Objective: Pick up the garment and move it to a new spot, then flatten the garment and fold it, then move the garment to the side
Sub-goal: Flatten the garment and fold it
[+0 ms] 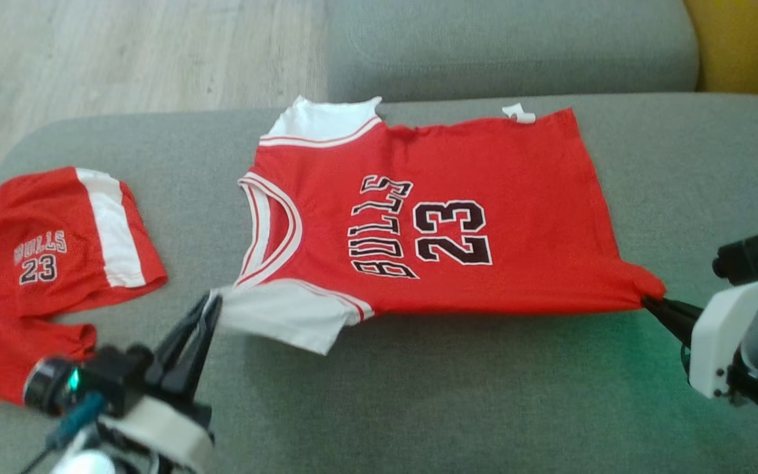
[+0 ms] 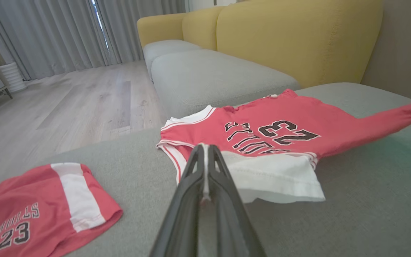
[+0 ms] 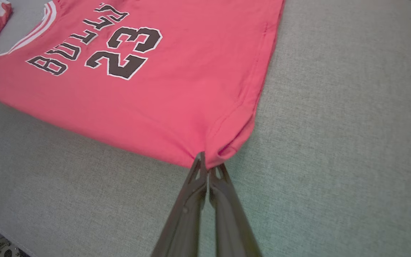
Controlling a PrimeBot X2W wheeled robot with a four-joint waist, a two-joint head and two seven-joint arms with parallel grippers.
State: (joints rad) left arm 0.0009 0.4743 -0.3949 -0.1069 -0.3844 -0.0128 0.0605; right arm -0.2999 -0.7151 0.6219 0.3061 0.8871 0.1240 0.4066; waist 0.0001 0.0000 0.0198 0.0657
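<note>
A red jersey with white sleeves and "BULLS 23" in black lies spread on the grey sofa seat, neck to the left. My left gripper is shut on the near white sleeve's edge, seen between its fingers in the left wrist view. My right gripper is shut on the jersey's near hem corner, pinched at the tips in the right wrist view. The jersey is pulled taut along its near edge, and that edge is lifted slightly off the seat.
Red shorts with a white stripe and "BULLS 23" lie at the left of the seat, also in the left wrist view. A second grey cushion sits behind; yellow backrest to the right; wood floor beyond.
</note>
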